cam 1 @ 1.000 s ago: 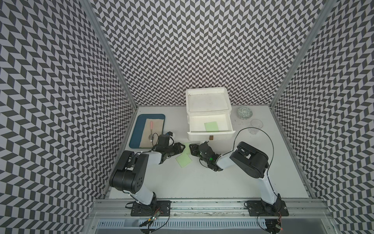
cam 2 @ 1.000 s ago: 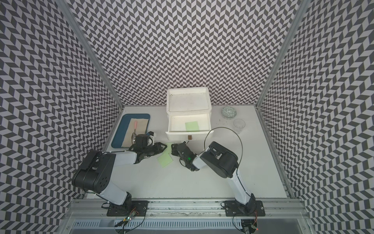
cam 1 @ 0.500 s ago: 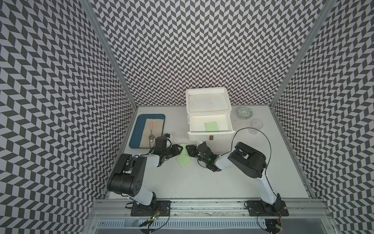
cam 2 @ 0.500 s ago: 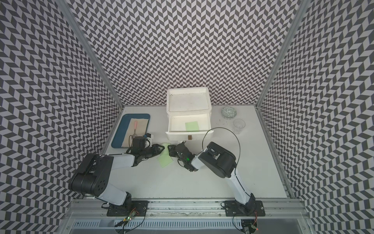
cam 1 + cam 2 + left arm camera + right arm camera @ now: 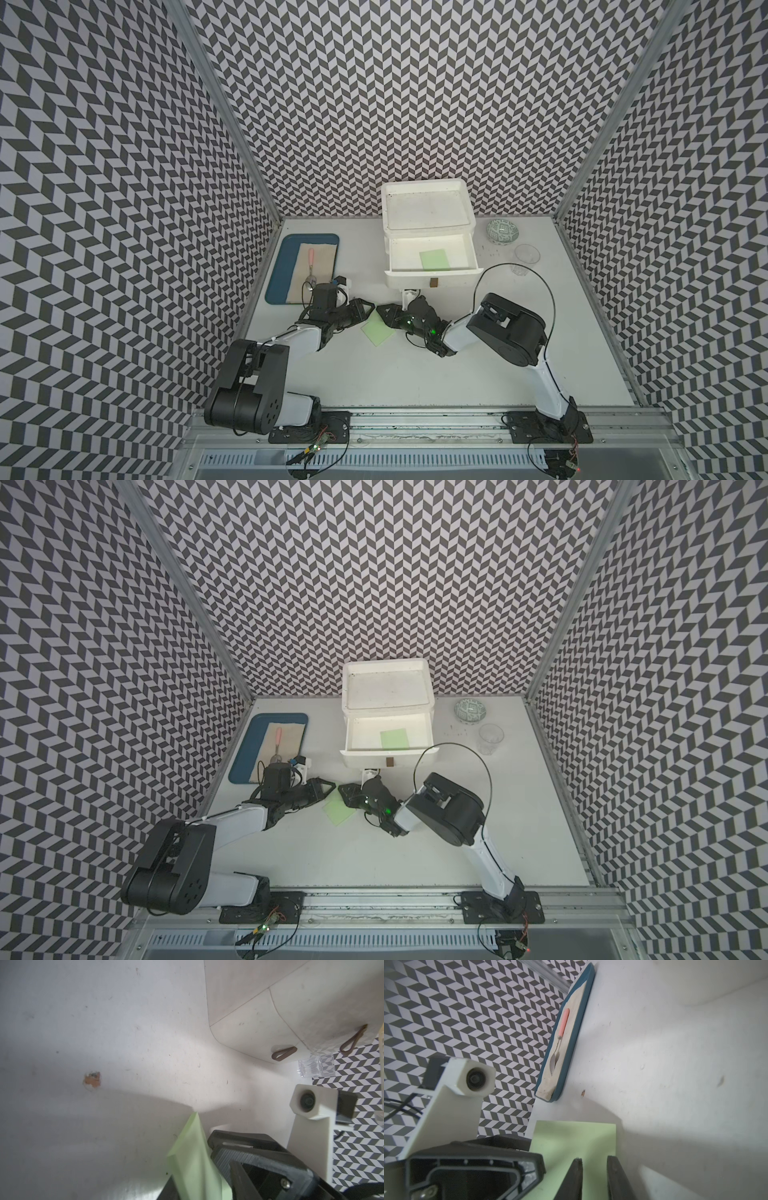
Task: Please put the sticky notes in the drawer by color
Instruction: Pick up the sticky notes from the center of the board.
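right claw (image 5: 593, 1162), narrow gap, sits over the thin light-green paper sticky note (image 5: 571, 1136) – prob. to pin it down – w/ left claw (image 5: 368, 311) at its lifted edge, grip can't tell.

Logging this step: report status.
Left gripper: jaws astride lifted edge of loose green note, grip unconfirmed. Right gripper: jaws slightly apart, tips over same note. Stowed green note in open drawer. No obstruction seen.
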